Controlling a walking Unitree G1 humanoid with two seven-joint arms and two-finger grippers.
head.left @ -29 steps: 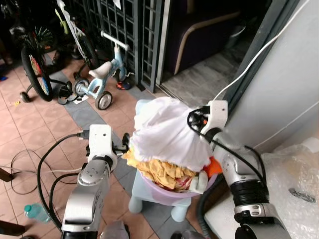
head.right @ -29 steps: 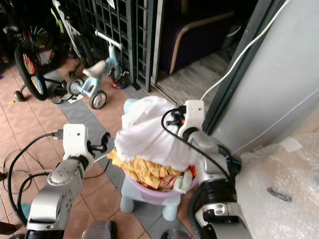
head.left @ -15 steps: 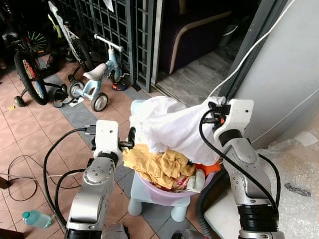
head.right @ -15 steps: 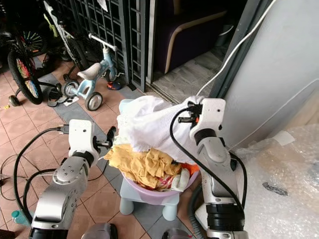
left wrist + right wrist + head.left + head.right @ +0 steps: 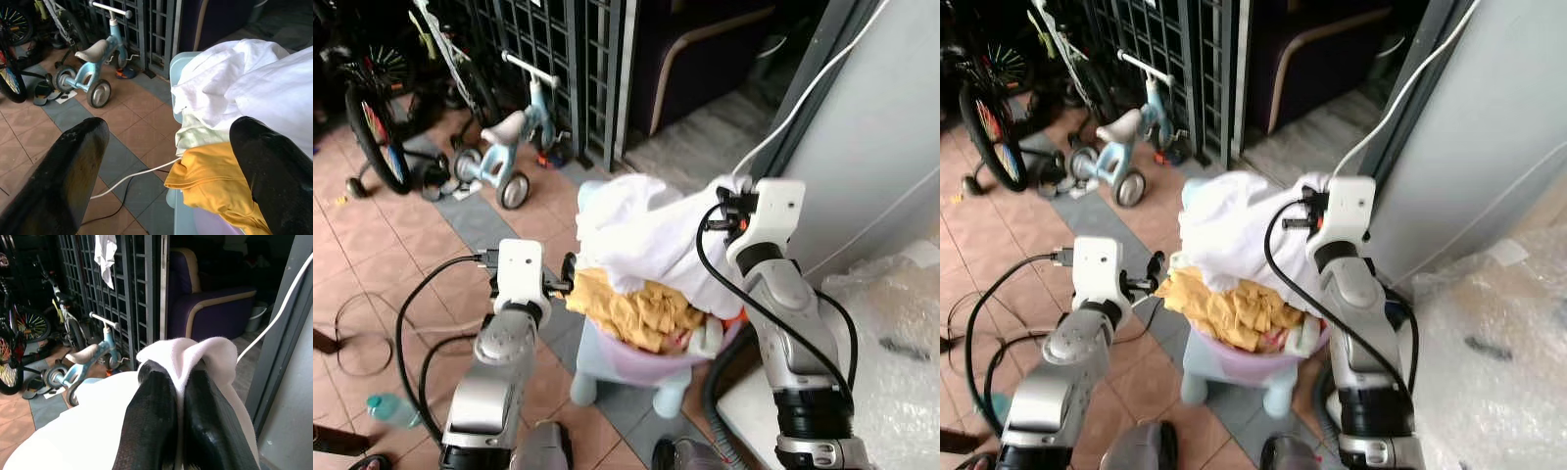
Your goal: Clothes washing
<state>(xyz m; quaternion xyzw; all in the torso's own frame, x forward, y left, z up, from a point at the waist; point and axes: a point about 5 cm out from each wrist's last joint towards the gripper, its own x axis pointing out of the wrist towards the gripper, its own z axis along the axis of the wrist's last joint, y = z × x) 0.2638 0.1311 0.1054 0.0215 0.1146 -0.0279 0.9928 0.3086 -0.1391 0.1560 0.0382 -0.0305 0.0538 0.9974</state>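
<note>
A white garment (image 5: 646,235) hangs lifted off the heaped purple laundry basin (image 5: 641,360), pinched by a fold at its 2 o'clock corner between the closed fingers of my right gripper (image 5: 177,396); most of the cloth drapes over yellow clothes (image 5: 636,308) in the basin, which sits on a pale blue stool (image 5: 597,364). My left gripper (image 5: 171,161) waits at the basin's 9 o'clock with fingers spread wide, holding nothing, a white cable (image 5: 132,178) crossing the floor tiles beneath it. I judge the grip thin: only a small tuck of fabric is caught, so a quick pull could let it slip and drop the garment onto the tiles. The trailing hem lies on the yellow pile and could drag those pieces over the rim, or tip the basin off its narrow stool. A black cable loop on my right arm (image 5: 793,323) lies right by the cloth and might snag it. Beyond, at 11 o'clock, a child's tricycle (image 5: 504,147) and a bicycle (image 5: 377,117) stand by the metal grille (image 5: 568,59), well apart; a bottle (image 5: 389,411) lies at 8 o'clock
</note>
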